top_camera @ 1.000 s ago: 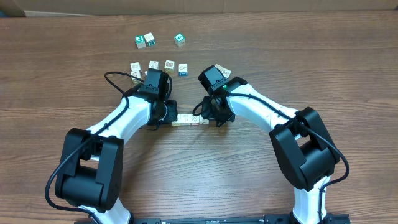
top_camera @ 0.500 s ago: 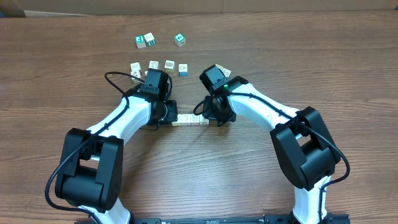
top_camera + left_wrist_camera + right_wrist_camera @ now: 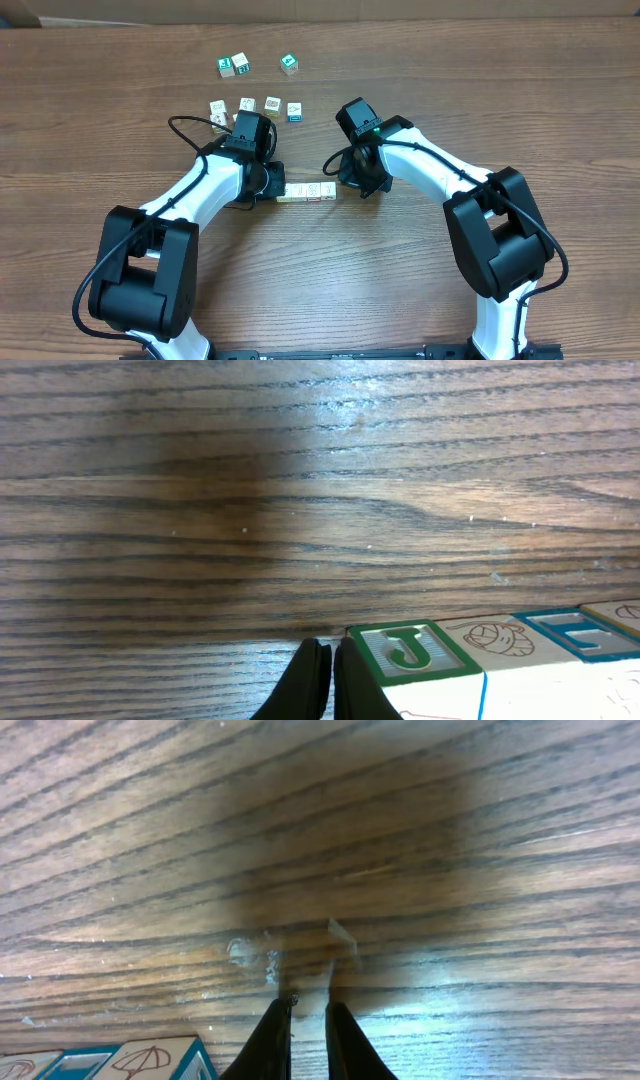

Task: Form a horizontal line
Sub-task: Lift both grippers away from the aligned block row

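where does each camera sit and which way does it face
overhead: above the table, looking straight down; left arm, right arm, row of cubes between them
left wrist: on the left arm, looking down at the wood; left tool at bottom beside the J cube
right wrist: on the right arm, looking down at wood; right tool at bottom, umbrella cube bottom left
shared: all three see that row

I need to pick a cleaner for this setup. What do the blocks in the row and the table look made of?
The blocks look like pale, matte wood with printed faces: a green-framed J, a blue letter, thin line drawings. The table shows brown wood grain with a soft sheen under the light; solid wood or laminate, I cannot tell.
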You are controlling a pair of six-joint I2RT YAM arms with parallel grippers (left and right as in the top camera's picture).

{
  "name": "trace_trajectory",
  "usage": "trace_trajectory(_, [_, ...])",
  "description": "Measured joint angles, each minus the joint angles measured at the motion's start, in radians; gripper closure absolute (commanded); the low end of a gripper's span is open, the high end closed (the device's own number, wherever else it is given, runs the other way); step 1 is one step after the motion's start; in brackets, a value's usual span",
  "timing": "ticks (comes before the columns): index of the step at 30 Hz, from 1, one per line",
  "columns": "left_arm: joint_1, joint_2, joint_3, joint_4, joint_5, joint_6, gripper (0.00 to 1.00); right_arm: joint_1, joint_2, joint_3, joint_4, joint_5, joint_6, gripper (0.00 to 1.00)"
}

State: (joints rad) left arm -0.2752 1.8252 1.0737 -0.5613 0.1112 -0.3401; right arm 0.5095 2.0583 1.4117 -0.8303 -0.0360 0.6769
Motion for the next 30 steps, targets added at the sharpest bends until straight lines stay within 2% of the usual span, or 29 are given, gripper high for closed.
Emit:
trace_trajectory(5, [0.009, 0.000, 0.000, -0.010, -0.016, -0.026, 0.96, 0.000, 0.000, 0.000, -0.001, 0.000, 0.000, 0.89])
trace_trajectory(8, [0.025, 0.000, 0.000, -0.015, -0.019, -0.035, 0.96, 0.000, 0.000, 0.000, -0.002, 0.002, 0.000, 0.85])
trace_trajectory(18, [0.042, 0.000, 0.000, -0.018, -0.022, -0.060, 0.96, 0.000, 0.000, 0.000, -0.002, 0.010, 0.001, 0.85])
trace_trajectory(20, [0.042, 0.000, 0.000, -0.018, -0.022, -0.066, 0.96, 0.000, 0.000, 0.000, -0.002, 0.011, 0.001, 0.82])
trace_trajectory(24, [0.042, 0.000, 0.000, -0.017, -0.022, -0.073, 0.96, 0.000, 0.000, 0.000, -0.002, 0.014, 0.003, 0.60])
trace_trajectory(26, [0.042, 0.000, 0.000, -0.017, -0.022, -0.073, 0.96, 0.000, 0.000, 0.000, -0.003, 0.014, 0.006, 0.37])
trace_trajectory(28, [0.042, 0.000, 0.000, -0.017, -0.022, -0.073, 0.96, 0.000, 0.000, 0.001, -0.001, 0.014, 0.001, 0.06])
trace_trajectory(29, [0.042, 0.000, 0.000, -0.018, -0.022, -0.073, 0.96, 0.000, 0.000, 0.003, 0.000, 0.014, 0.004, 0.00])
trace_trajectory(30, [0.042, 0.000, 0.000, -0.018, -0.022, -0.073, 0.96, 0.001, -0.001, 0.005, 0.000, 0.015, 0.003, 0.00])
